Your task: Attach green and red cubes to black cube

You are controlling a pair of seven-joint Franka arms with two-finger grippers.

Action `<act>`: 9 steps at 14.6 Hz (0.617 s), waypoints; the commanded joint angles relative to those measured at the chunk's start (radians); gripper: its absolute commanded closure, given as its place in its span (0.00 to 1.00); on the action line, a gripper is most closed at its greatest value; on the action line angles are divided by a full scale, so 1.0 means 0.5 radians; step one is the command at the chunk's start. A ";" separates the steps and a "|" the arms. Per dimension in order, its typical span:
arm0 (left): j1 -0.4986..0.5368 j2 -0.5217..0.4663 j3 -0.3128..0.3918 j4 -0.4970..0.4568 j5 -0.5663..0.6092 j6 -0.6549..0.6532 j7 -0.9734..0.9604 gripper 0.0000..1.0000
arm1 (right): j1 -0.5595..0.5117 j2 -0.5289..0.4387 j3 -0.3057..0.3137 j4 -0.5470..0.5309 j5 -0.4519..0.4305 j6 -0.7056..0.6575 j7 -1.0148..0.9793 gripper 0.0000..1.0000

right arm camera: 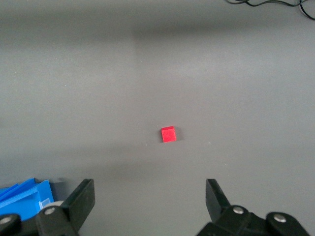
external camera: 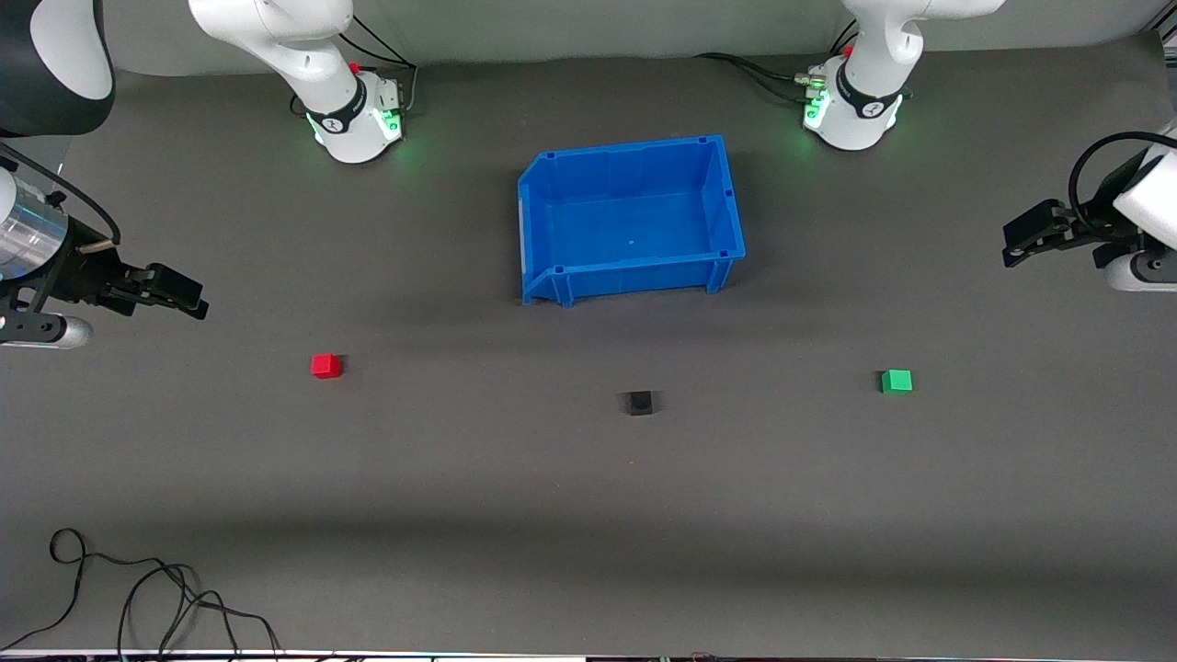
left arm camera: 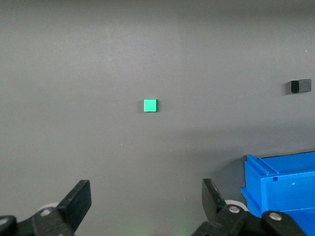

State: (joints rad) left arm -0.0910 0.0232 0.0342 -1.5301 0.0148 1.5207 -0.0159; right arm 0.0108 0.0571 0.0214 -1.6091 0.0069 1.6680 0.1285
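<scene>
The black cube (external camera: pixel 640 403) sits on the grey mat, nearer to the front camera than the blue bin. The red cube (external camera: pixel 326 366) lies toward the right arm's end of the table, the green cube (external camera: pixel 897 381) toward the left arm's end. My right gripper (external camera: pixel 184 299) hangs open and empty over the mat at its end of the table; the right wrist view (right arm camera: pixel 150 189) shows the red cube (right arm camera: pixel 168 134) ahead of it. My left gripper (external camera: pixel 1013 246) hangs open and empty over its end; the left wrist view (left arm camera: pixel 146 191) shows the green cube (left arm camera: pixel 150 105) and the black cube (left arm camera: pixel 300 86).
An empty blue bin (external camera: pixel 630 276) stands at mid-table between the arm bases; it also shows in the left wrist view (left arm camera: pixel 256 182) and the right wrist view (right arm camera: pixel 24 194). A loose black cable (external camera: pixel 138 588) lies at the mat's front corner at the right arm's end.
</scene>
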 commanded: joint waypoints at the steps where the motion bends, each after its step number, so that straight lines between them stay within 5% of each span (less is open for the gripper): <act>1: -0.027 -0.022 0.011 0.020 0.001 -0.044 -0.033 0.00 | 0.003 0.006 -0.012 0.028 0.038 -0.010 -0.018 0.00; 9: -0.027 -0.022 0.011 0.020 0.001 -0.044 -0.033 0.00 | 0.003 -0.010 -0.012 0.012 0.038 -0.038 -0.018 0.00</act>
State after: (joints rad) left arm -0.0910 0.0232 0.0342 -1.5301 0.0148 1.5207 -0.0160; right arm 0.0106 0.0570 0.0209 -1.6089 0.0069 1.6656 0.1285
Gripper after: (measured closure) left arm 0.000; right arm 0.000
